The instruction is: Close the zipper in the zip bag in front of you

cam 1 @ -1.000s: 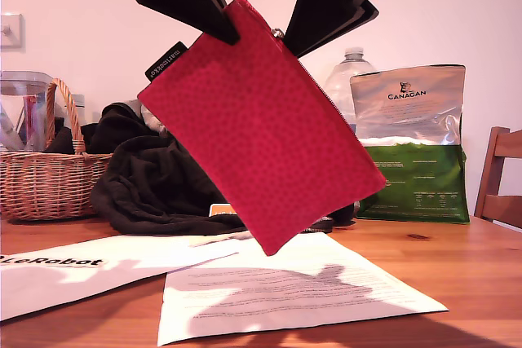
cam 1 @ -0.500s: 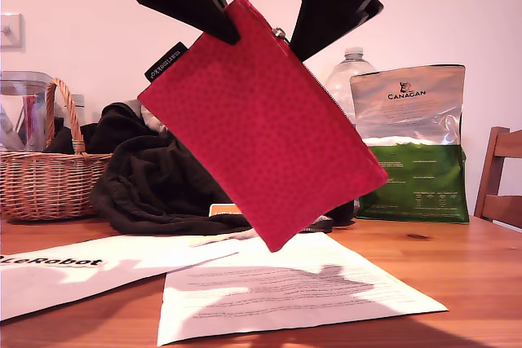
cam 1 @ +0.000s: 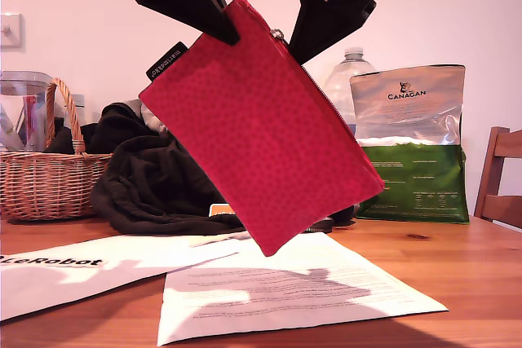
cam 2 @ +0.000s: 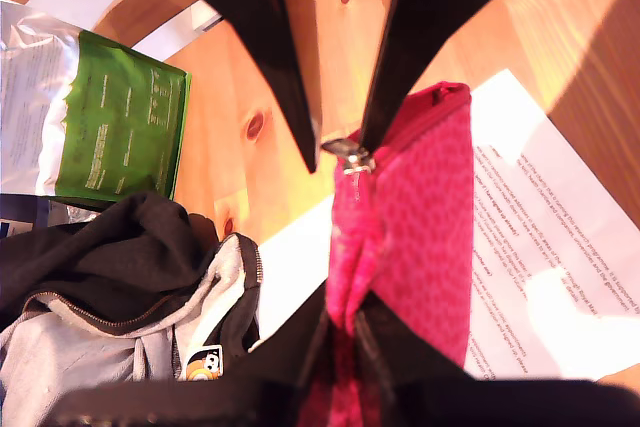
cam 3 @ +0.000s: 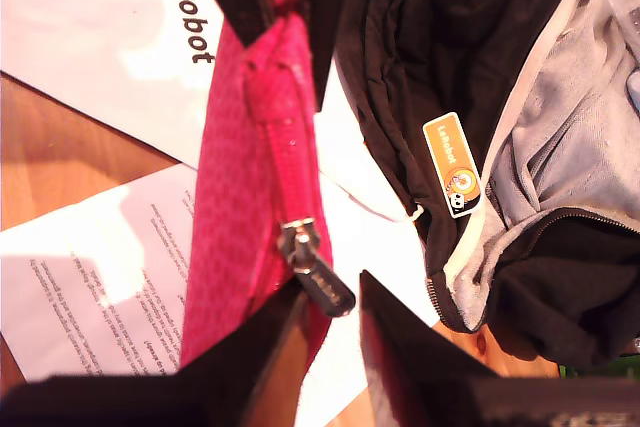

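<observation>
The pink-red zip bag (cam 1: 261,136) hangs tilted in the air above the table. My second gripper (cam 1: 228,37) is shut on its upper end beside the black label. The bag's red zipper (cam 3: 280,147) runs along the upper edge, and its silver pull tab (cam 1: 279,35) sits near that held end. My first gripper (cam 2: 338,152) is open with the pull tab (cam 2: 355,159) at its fingertips. In the second wrist view the tab (cam 3: 322,282) lies at the gap between those fingers. Whether the zip below the slider is open I cannot tell.
A wicker basket (cam 1: 49,177) stands at the exterior view's left, with dark clothes (cam 1: 155,185) beside it. A green-and-silver Canagan bag (cam 1: 412,144) and a bottle (cam 1: 351,71) stand behind at the right, next to a chair (cam 1: 502,177). Paper sheets (cam 1: 285,291) lie on the wooden table (cam 1: 473,283).
My first gripper has shifted and turned slightly, so the pull tab now shows at its tips. The bag has swung very little. My second gripper holds as before.
</observation>
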